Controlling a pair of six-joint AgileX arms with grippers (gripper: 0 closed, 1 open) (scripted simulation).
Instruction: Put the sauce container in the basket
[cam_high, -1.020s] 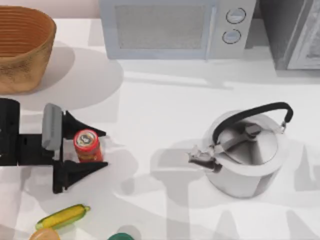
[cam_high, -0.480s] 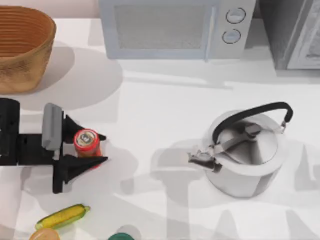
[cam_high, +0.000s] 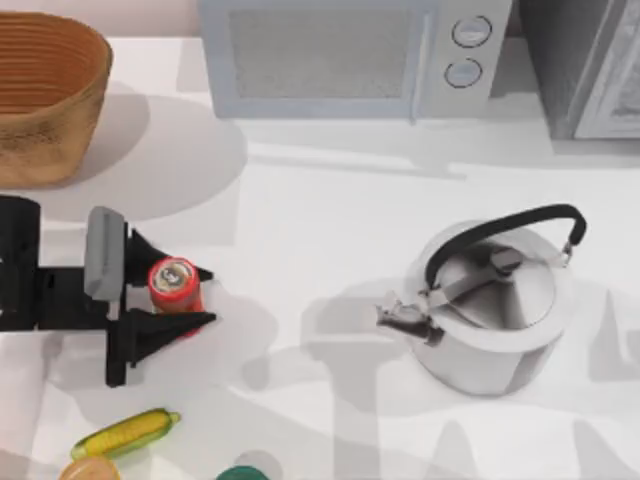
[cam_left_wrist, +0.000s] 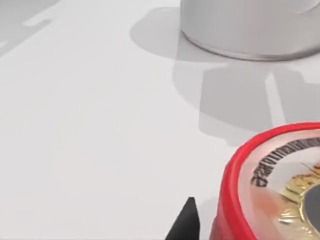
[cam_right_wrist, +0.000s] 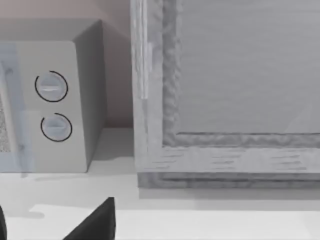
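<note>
The sauce container (cam_high: 175, 284), a small red can with a printed round top, stands on the white table at the left. My left gripper (cam_high: 200, 296) reaches in from the left edge and is shut on it, one black finger on each side. In the left wrist view the can's red rim (cam_left_wrist: 235, 185) is very close, with one fingertip (cam_left_wrist: 186, 222) beside it. The wicker basket (cam_high: 45, 130) sits at the far left corner, apart from the can. My right gripper (cam_right_wrist: 50, 227) is parked facing the microwave, its fingers apart with nothing between them.
A steel kettle (cam_high: 495, 305) with a black handle stands at the right middle. A microwave (cam_high: 350, 55) and a grey cabinet (cam_high: 590, 65) line the back. A corn cob (cam_high: 125, 432), an orange item (cam_high: 90, 470) and a green item (cam_high: 240, 473) lie at the front left.
The left gripper's fingers have drawn together onto the red can, the nearer finger moving most. The can has shifted slightly toward the far side. Nothing else has moved.
</note>
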